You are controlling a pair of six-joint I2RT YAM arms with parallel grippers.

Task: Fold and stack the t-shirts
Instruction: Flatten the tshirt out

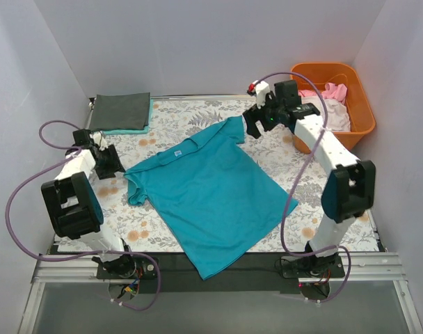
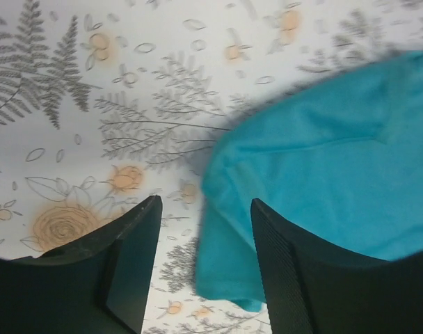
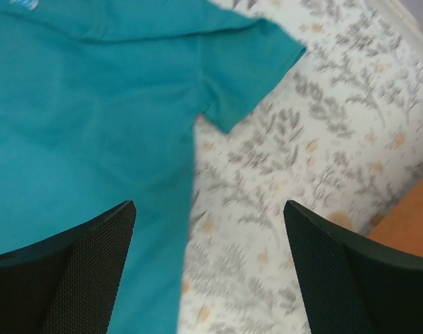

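Lying spread flat on the middle of the bench, the teal shirt is flanked at its sleeves. The left pincer and right pincer are both held apart and empty, seemingly so a fold can be started.

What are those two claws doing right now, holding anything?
Left gripper: open, holding nothing, at one sleeve of the teal t-shirt.
Right gripper: open, holding nothing, near the other sleeve.
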